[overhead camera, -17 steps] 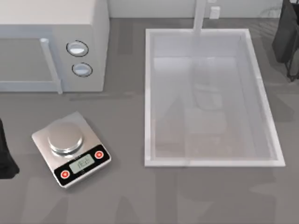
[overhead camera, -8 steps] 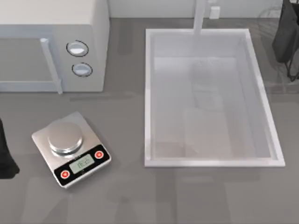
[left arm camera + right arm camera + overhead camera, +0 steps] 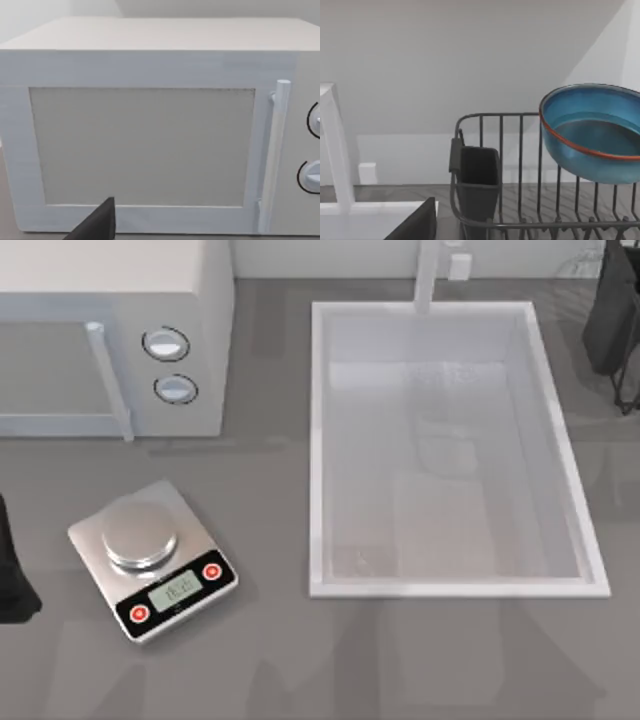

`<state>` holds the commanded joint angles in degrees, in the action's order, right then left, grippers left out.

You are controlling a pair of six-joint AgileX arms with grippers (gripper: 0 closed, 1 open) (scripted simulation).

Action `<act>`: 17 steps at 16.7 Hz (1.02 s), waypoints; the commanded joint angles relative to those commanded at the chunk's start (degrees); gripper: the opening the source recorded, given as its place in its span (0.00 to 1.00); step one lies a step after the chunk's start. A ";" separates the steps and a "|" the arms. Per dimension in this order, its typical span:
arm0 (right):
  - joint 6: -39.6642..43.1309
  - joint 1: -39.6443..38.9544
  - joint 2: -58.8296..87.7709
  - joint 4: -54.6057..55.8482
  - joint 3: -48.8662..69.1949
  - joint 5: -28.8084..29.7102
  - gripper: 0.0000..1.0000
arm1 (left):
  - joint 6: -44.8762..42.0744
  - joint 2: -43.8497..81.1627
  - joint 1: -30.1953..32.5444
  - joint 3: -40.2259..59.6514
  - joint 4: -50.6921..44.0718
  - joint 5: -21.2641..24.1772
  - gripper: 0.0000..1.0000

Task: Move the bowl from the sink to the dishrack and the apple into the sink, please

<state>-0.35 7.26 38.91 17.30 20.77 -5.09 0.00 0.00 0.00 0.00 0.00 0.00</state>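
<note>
Starting closest in on the right wrist view: the corner of the big white rectangular sink (image 3: 375, 212) sits just under the camera. Past that is the see-through dishrack of thin dark grey wires (image 3: 520, 150) with its dark cutlery holder (image 3: 477, 180), and the glossy blue bowl with the reddish rim (image 3: 592, 132) is in the rack, ahead of the jaws and tipped so its opening faces them. So the bowl half looks done to me, and the apple isn't in the sink yet. From above, the dishrack stands at the counter's far right corner, just beside the sink's rim (image 3: 565, 470). The left gripper (image 3: 12, 585) is parked at the left edge, well apart from it, by the silver scale (image 3: 152, 558) and facing the white microwave (image 3: 150, 145). The right arm is nearer for the drop, I'd guess. Can't tell if either set of jaws is spread or pressed together, and honestly I can't place the apple.
</note>
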 joint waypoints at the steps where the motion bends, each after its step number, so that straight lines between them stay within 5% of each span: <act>1: 0.03 -0.60 -3.40 -1.15 -1.36 0.38 1.00 | 0.00 0.00 0.00 0.00 0.00 0.00 1.00; 9: 0.28 -5.40 -33.68 -14.15 -17.43 3.89 1.00 | 0.00 0.00 0.00 0.00 0.00 0.00 1.00; 17: 0.35 -7.25 -38.91 -17.30 -20.77 5.08 1.00 | 0.00 0.00 0.00 0.00 0.00 0.00 1.00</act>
<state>0.00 0.00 0.00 0.00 0.00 0.00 0.00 0.00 0.00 0.00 0.00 0.00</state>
